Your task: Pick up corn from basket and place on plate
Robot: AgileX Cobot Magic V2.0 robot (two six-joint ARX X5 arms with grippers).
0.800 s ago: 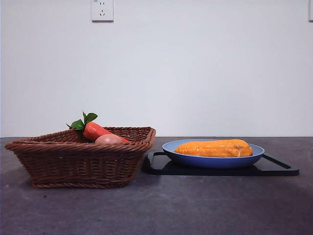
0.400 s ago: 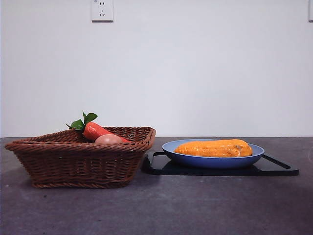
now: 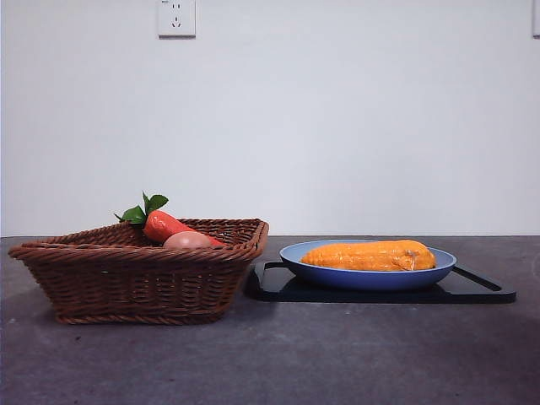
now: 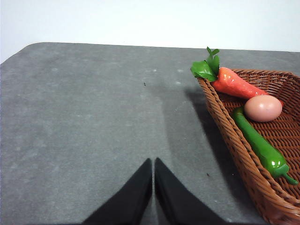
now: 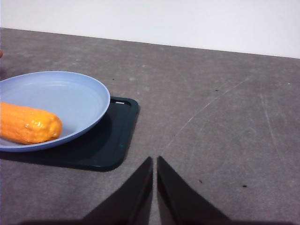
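On the left of the plate point(image 3: 368, 274) sits the basket point(image 3: 139, 274), holding a carrot point(image 3: 169, 226), an egg point(image 3: 187, 240) and, in the left wrist view, a green pepper point(image 4: 260, 146). The left gripper point(image 4: 153, 165) hangs over bare tabletop point(image 3: 270, 363) beside the basket, jaws pressed together and holding nothing. The corn point(image 3: 369, 256) lies lengthwise in the plate, which rests on a black tray point(image 3: 472, 287) just beside the basket. The right gripper point(image 5: 154, 163) hovers over bare tabletop on the far side of the plate from the basket, jaws closed and empty.

By my judgement the placing is done, with the corn lying wholly inside the plate rim; what remains is only to keep both arms clear so nothing nudges the plate or tray, and to avoid sweeping low past the rim.

Around the plate the tabletop is dark grey, matte and faintly scuffed. Behind it stands a plain white wall, with a socket point(image 3: 176, 18) high above the basket.
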